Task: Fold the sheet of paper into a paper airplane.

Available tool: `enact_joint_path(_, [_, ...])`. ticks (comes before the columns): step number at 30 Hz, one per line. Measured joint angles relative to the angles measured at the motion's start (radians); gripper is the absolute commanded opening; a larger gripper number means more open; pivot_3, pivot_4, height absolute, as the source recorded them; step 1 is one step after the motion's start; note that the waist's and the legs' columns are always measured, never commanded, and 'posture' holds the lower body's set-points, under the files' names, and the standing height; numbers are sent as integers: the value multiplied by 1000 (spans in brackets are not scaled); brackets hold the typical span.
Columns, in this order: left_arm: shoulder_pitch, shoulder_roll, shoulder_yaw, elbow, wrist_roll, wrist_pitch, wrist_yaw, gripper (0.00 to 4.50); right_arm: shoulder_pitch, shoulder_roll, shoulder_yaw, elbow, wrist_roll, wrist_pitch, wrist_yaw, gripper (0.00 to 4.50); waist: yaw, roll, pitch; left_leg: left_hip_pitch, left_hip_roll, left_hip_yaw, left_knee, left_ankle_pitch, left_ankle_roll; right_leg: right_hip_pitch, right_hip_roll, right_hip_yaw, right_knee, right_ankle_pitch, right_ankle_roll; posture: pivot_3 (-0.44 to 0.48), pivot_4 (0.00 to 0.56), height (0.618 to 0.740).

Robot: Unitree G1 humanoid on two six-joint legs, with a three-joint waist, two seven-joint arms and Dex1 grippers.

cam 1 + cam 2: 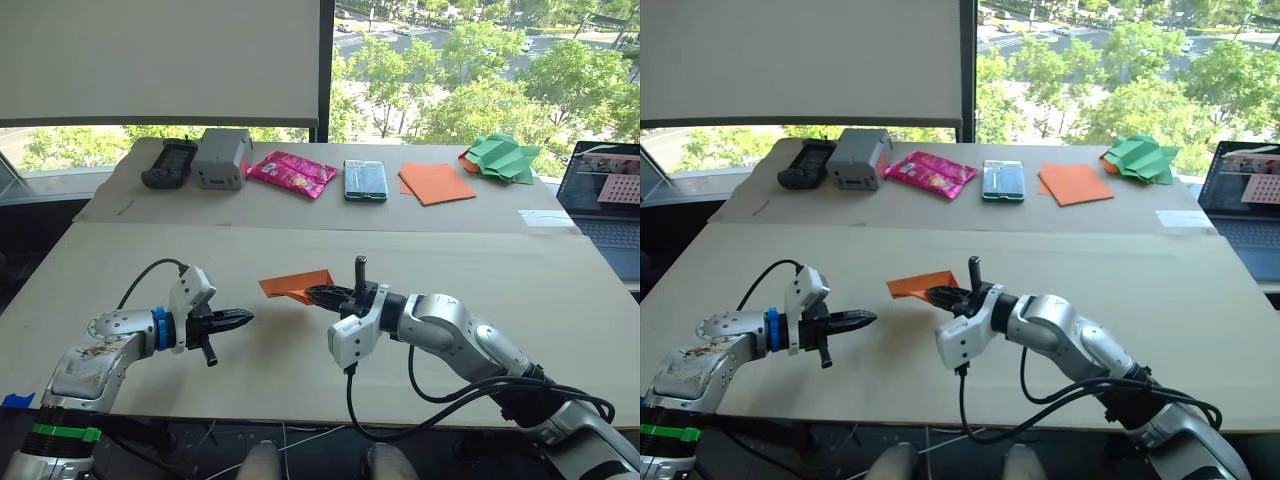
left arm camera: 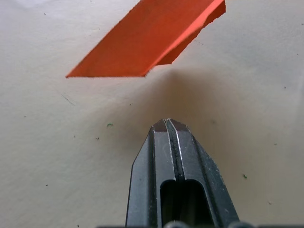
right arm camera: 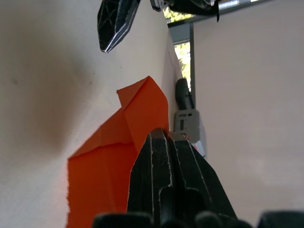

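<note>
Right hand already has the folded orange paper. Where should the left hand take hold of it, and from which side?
Probably the free end of the sheet of paper, the edge pointing toward the left hand. The right hand is shut on the opposite end, and the paper looks lifted off the table there. The left hand is shut and short of the paper, so open it, then come in level from the robot's left.

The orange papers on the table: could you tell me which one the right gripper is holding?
The folded sheet of paper on the near board, pinched by the right gripper. The other orange sheet lies flat and untouched at the far side, beside the green paper shape.
</note>
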Motion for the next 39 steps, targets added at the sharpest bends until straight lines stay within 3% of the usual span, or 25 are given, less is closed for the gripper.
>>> enact_joint_path(5, [-8,0,-11,10,0,-3,-16,0,-1,-7,63,223,-147,-213,-137,21,-1,-1,0,2,0,0,0,1,2,4,0,0,1,0,0,0,150,702])
enact_joint_path(8, [-10,0,-16,11,0,-3,-17,0,-11,1,63,269,-151,-254,-159,21,-2,-1,0,7,0,0,1,4,7,9,0,0,2,0,0,0,150,702])
enact_joint_path(11, [-10,0,-15,11,0,-3,-17,0,-14,4,59,300,-126,-267,-132,887,-2,-2,0,7,0,-1,0,4,6,9,0,0,2,0,0,0,150,702])
enact_joint_path(15, [-6,0,-15,6,0,-2,-15,0,4,-8,41,309,20,-257,16,2296,0,-2,1,6,0,0,1,5,8,10,0,1,2,0,0,0,150,702])
enact_joint_path(16, [-5,0,-15,3,0,-2,-14,0,10,-13,32,292,56,-246,50,2576,0,-2,1,6,0,0,1,5,8,10,0,1,3,0,0,0,150,702])
enact_joint_path(17, [-4,0,-15,-4,0,-1,-14,0,20,-25,20,260,108,-225,99,2576,-1,-2,1,6,0,0,1,5,9,10,0,1,3,0,0,0,150,702])
enact_joint_path(23, [-9,0,-16,-54,-21,40,-9,0,66,-10,-79,-14,423,61,346,2576,-2,-2,1,7,1,-2,1,5,9,10,2,1,5,0,0,0,150,702])
enact_joint_path(28, [-74,-7,-20,-83,-62,95,-2,0,118,97,-180,-199,719,595,451,2576,8,-2,1,6,1,-1,1,1,2,10,2,0,4,0,0,0,150,702])
enact_joint_path(33, [-216,-78,-60,-32,-59,104,19,0,167,166,-228,-271,818,900,425,2576,26,-1,0,3,0,-1,3,1,2,8,2,0,3,0,0,0,150,702])
enact_joint_path(39, [-312,-157,-166,117,37,25,30,0,196,219,-264,-309,837,1049,352,2576,22,-1,0,2,0,-1,3,5,9,9,2,0,4,0,0,0,150,702])
